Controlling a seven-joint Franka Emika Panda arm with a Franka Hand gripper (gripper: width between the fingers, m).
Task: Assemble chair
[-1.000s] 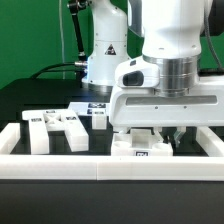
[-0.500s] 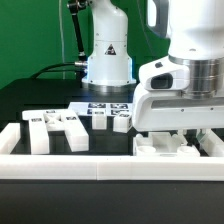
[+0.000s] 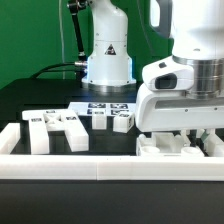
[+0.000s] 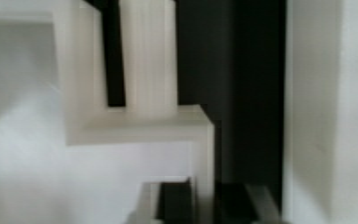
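My gripper (image 3: 186,136) hangs at the exterior view's right. Its fingers point straight down and its jaws are closed on something thin, with a narrow gap between them. Just under the fingertips lies a low chair part (image 3: 165,149), white and blocky, close behind the long white border wall (image 3: 90,166) that runs along the near edge. I cannot tell whether my fingertips touch that part or stop just above it, but something thin seems to be clamped between them.

Well apart from it, toward the exterior view's left, a forked chair piece (image 3: 55,131) rests on the black table (image 3: 40,100), with small square tags on its top face. Between the two, a little farther back, two small blocks (image 3: 111,122) stand side by side. Just behind them is the flat marker board (image 3: 95,106). The arm base (image 3: 108,60) rises at the far side of the table.

The wrist view is blurred. It shows only broad white faces (image 4: 140,130) very close up, with dark slots between them.
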